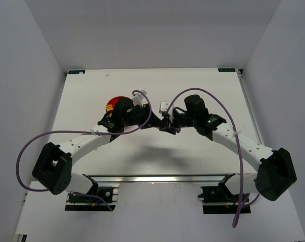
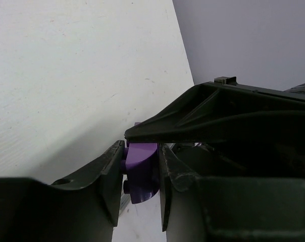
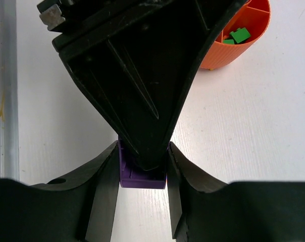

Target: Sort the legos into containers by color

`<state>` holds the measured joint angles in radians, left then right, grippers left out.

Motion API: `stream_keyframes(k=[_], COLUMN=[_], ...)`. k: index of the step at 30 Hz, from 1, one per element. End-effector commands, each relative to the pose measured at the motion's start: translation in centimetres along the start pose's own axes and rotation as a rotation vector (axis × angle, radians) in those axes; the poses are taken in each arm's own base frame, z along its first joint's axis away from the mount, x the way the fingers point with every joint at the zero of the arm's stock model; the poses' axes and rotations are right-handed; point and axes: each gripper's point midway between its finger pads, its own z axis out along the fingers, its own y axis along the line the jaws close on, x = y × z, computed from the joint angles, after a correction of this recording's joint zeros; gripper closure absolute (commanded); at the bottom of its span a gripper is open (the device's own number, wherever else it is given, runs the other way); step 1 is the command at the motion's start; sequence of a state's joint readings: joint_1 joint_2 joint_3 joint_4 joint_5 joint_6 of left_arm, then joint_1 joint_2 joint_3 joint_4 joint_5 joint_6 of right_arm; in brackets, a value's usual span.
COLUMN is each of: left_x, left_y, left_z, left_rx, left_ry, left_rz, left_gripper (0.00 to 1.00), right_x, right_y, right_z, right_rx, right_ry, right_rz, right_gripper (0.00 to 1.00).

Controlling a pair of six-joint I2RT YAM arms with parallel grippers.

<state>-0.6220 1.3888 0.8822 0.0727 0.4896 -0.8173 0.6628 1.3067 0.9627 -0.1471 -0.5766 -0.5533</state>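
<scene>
Wrist views alone show left claw [image 2: 141, 151], right claw [image 3: 142, 151] pinching purple lego [image 2: 141, 176].

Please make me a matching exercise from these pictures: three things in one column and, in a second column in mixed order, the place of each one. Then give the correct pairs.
Things
1. purple lego
2. green legos
3. orange dish

Places
a. standing on the white table
b. clamped in the jaws of both the left gripper and the right gripper
c. lying in a compartment of the orange dish

Pairs: 1-b; 2-c; 3-a
</scene>
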Motion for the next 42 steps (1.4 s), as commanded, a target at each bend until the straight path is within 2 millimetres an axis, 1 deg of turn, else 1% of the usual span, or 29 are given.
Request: stream_keyframes(k=[1,2,3,4,5,6,8,9,10,11,12,13,14,15,16,17,19,21,25,26,29,30,32,33,35,36,39,40,42], left_x=[-1.3,-1.4,-1.6,-1.6,-1.8,-2.5,-3.3,-4.7,-4.8,-6.1,-7.5,-7.8,-8.8,-9.6,-10.4,-11.2,-12.3,-13.3,-15.0,-15.2,-16.3,-16.5,-17.0,-17.2,-17.7,-17.7,-18.3,-18.4,-18.5], left_y=[-1.2,-1.1,-1.2,-1.1,-1.1,-1.2,-0.3,0.0,0.8,0.7,1.6,2.6,2.3,2.9,4.2,4.2,5.8,6.7,10.2,11.1,12.1,12.9,13.3,14.3,14.6,15.5,15.7,16.5,16.5], left_z=[0.1,0.0,-0.1,-0.2,-0.4,-0.8,-2.0,-2.9,-3.7,-4.5,-5.5,-6.7,-7.4,-8.2,-9.4,-10.1,-11.6,-12.3,-14.5,-14.5,-14.7,-14.4,-13.9,-13.6,-13.2,-12.8,-12.2,-12.2,-11.8], left_rx=[0.019,0.012,0.010,-0.002,-0.012,-0.030,-0.098,-0.147,-0.211,-0.258,-0.335,-0.401,-0.433,-0.467,-0.555,-0.582,-0.666,-0.716,-0.856,-0.877,-0.886,-0.892,-0.880,-0.890,-0.878,-0.876,-0.858,-0.865,-0.857], left_ry=[-0.028,-0.031,-0.037,-0.037,-0.045,-0.078,-0.095,-0.156,-0.158,-0.197,-0.247,-0.247,-0.273,-0.291,-0.318,-0.337,-0.365,-0.383,-0.415,-0.409,-0.416,-0.412,-0.403,-0.389,-0.385,-0.369,-0.363,-0.357,-0.347], left_rz=[0.055,0.060,0.071,0.088,0.098,0.116,0.143,0.165,0.205,0.234,0.246,0.267,0.282,0.281,0.293,0.291,0.281,0.264,0.218,0.208,0.193,0.187,0.182,0.165,0.161,0.151,0.146,0.133,0.134], left_gripper=[0.75,0.79,0.81,0.83,0.90,0.92,0.96,0.97,0.98,0.99,1.00,1.00,1.00,1.00,1.00,1.00,1.00,1.00,1.00,1.00,1.00,1.00,1.00,1.00,1.00,1.00,1.00,1.00,1.00], right_x=[-1.2,-1.2,-1.1,-1.0,-0.8,-0.8,-0.4,-0.4,0.1,0.2,0.3,0.8,0.8,0.9,1.2,1.1,1.4,1.7,1.9,2.0,2.2,2.3,2.5,2.6,2.6,2.7,2.8,2.7,2.8], right_y=[0.2,0.2,0.3,0.4,0.3,0.1,-0.1,-0.2,-0.5,-0.6,-0.7,-1.1,-1.2,-1.3,-2.0,-2.2,-2.9,-3.4,-3.6,-3.7,-3.9,-4.0,-3.8,-4.0,-4.0,-4.0,-4.2,-4.1,-4.3], right_z=[-0.4,-0.4,-0.3,-0.3,-0.3,-0.3,-0.3,-0.4,-0.5,-0.6,-0.8,-1.0,-1.3,-1.4,-1.9,-2.0,-2.5,-2.9,-3.3,-3.4,-3.7,-3.8,-3.8,-4.0,-4.0,-4.0,-4.2,-4.3,-4.5], right_rx=[0.003,0.000,-0.005,-0.004,-0.005,0.006,0.018,0.026,0.045,0.051,0.061,0.078,0.085,0.088,0.110,0.117,0.140,0.154,0.150,0.150,0.153,0.154,0.149,0.152,0.150,0.148,0.151,0.151,0.154], right_ry=[-0.045,-0.046,-0.044,-0.041,-0.038,-0.034,-0.023,-0.018,-0.005,-0.002,0.001,0.011,0.010,0.011,0.014,0.011,0.012,0.015,0.005,0.003,-0.001,0.000,0.002,0.000,-0.001,-0.001,-0.004,-0.008,-0.009], right_rz=[-0.021,-0.021,-0.013,-0.006,0.004,0.007,0.019,0.023,0.030,0.030,0.035,0.044,0.046,0.053,0.070,0.074,0.099,0.111,0.131,0.134,0.144,0.149,0.154,0.161,0.163,0.166,0.171,0.170,0.175], right_gripper=[1.00,0.96,0.74,0.63,0.50,0.31,0.22,0.18,0.18,0.17,0.17,0.18,0.18,0.20,0.21,0.22,0.30,0.35,0.38,0.38,0.38,0.39,0.39,0.39,0.39,0.39,0.39,0.39,0.38])
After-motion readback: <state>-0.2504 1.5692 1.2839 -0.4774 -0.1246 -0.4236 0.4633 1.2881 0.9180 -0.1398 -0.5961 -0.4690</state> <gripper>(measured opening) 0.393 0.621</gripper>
